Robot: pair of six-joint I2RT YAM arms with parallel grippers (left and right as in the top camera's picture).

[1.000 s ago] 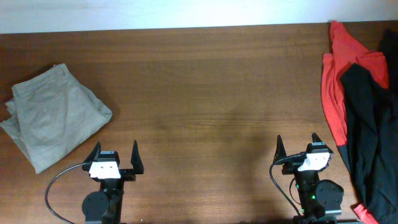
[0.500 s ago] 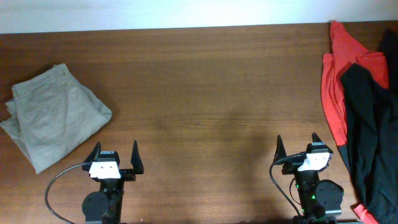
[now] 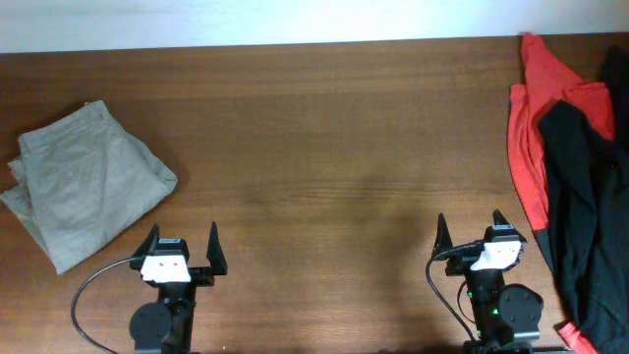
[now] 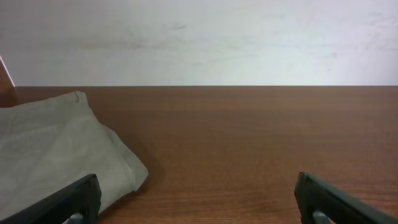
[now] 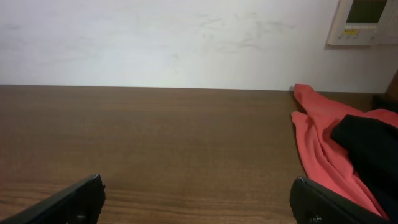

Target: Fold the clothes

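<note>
A folded khaki-beige garment (image 3: 84, 192) lies at the table's left; it also shows in the left wrist view (image 4: 53, 149). A red garment (image 3: 526, 147) with a black garment (image 3: 585, 211) on top is heaped at the right edge; both show in the right wrist view, red (image 5: 320, 146) and black (image 5: 370, 140). My left gripper (image 3: 183, 246) is open and empty at the front left, right of the khaki garment. My right gripper (image 3: 474, 236) is open and empty at the front right, left of the heap. No pale grey waistband or white lettering shows.
The brown wooden table (image 3: 334, 147) spreads between the two piles. A pale wall runs behind it, with a white panel (image 5: 364, 22) mounted at the right. Cables trail from both grippers at the front edge.
</note>
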